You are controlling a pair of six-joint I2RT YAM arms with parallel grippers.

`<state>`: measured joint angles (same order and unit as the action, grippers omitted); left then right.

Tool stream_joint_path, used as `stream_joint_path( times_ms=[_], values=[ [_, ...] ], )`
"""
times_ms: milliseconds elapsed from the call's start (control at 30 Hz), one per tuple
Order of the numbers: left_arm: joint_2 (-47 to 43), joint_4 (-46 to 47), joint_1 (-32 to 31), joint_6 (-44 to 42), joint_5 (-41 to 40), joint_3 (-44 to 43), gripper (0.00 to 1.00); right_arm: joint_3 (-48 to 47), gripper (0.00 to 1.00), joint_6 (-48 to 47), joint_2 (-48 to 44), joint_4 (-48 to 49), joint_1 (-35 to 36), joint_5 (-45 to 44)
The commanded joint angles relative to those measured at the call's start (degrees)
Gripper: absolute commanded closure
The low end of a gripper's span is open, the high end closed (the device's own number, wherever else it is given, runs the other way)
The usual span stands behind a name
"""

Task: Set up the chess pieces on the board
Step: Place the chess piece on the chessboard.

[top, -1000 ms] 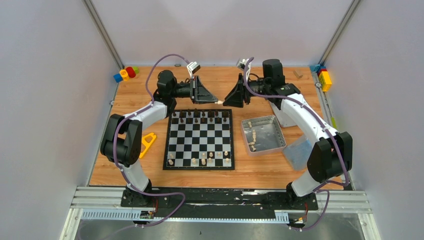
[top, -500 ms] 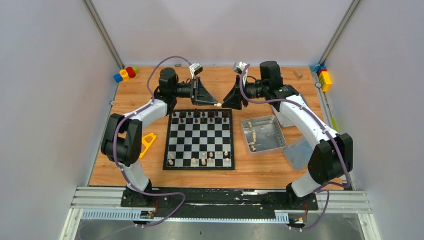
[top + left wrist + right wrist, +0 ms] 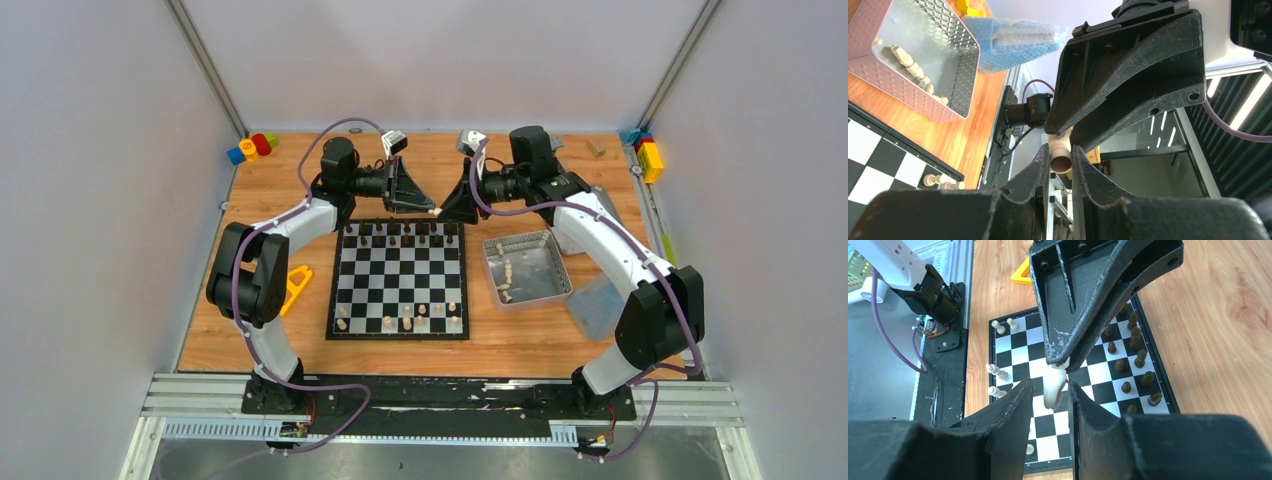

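On the tabletop [image 3: 520,345], the board [image 3: 398,275] is part set. Above its far edge the left end effector [image 3: 1061,161] pinches a pale chess piece [image 3: 1060,156]. The right end effector [image 3: 1050,401] brackets it, with a gap showing. This looks like a handover; next the right must clamp before the left lets go.

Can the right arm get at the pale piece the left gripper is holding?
Probably yes. The right gripper straddles the pale piece above the far edge of the board. The left gripper pinches only its other end, and nothing else sits between them.
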<state>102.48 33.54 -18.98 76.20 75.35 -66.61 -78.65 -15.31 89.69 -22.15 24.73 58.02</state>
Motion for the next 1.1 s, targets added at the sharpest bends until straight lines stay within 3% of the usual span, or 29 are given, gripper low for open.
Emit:
stream_joint_path(
  times_ms=[0,233,733,833,1067],
  values=[
    [-0.3,2.7,0.1,0.7,1.3,-1.9,1.00,0.5,0.67,-3.7,-2.1,-0.9,0.4,-2.0],
    [0.0,2.8,0.1,0.6,1.3,-1.8,1.00,0.7,0.70,-3.9,-2.5,-0.9,0.5,-2.0],
    [-0.1,-0.5,-0.6,-2.4,1.2,-1.6,1.00,-0.4,0.94,-3.5,-2.2,-1.5,0.8,-0.8],
    [-0.1,-1.3,-0.6,-3.4,1.0,-1.6,0.90,-0.4,1.00,-4.0,-2.5,-2.2,1.0,-0.3],
    [-1.2,-4.8,-0.6,-8.8,0.0,-2.2,0.64,-0.2,1.00,-5.5,-3.5,-5.0,1.4,0.7]
  ],
)
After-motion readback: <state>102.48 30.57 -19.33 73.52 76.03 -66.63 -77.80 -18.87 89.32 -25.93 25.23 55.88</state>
